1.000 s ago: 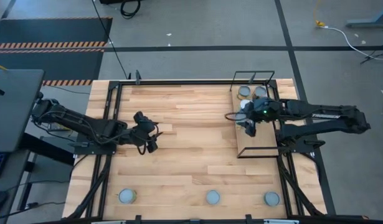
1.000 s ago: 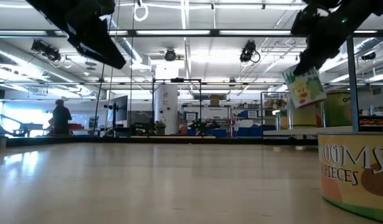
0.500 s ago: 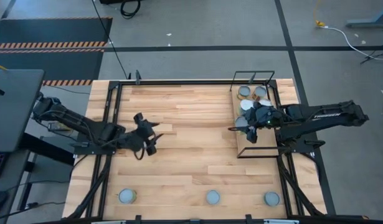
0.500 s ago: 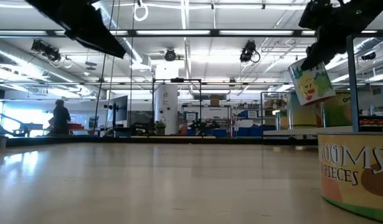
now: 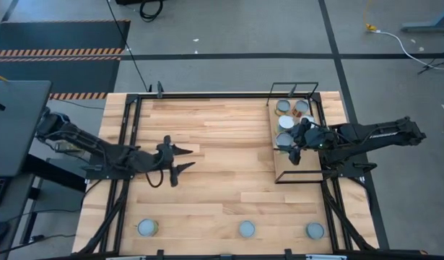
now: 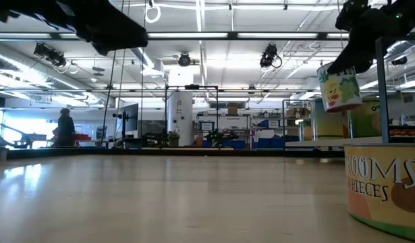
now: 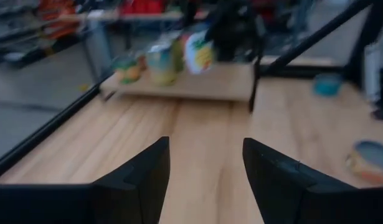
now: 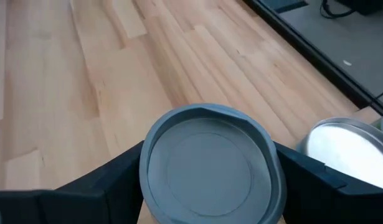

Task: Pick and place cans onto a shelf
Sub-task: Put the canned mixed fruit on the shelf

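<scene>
I hold one can [image 8: 208, 165] clamped between the fingers of my right end effector [image 5: 297, 140], and I carry it above the shelf [image 5: 294, 167], the brown board at the worktop's [image 5: 222, 152] right edge. In the low view the can [image 6: 339, 86] hangs clear of the board, slightly tilted. Four cans already stand on the shelf's far end: two side by side at the back [image 5: 283, 106] [image 5: 302, 106] and two more [image 5: 286, 122] just in front of them, close beside my load.

The step in hand, as I judge it, is the placing: the can is over the board but not yet set down. The next move calls for levelling it, lowering it onto bare board just on the near side of the front two cans without knocking them, and then letting my fingers part.

My left end effector [image 5: 175, 157] hovers over the worktop well to the left of the shelf, its fingers [image 7: 141, 177] apart and holding nothing. Three more cans [image 5: 147, 228] [image 5: 247, 229] [image 5: 315, 230] wait in a row along the worktop's near edge, well apart from the shelf.
</scene>
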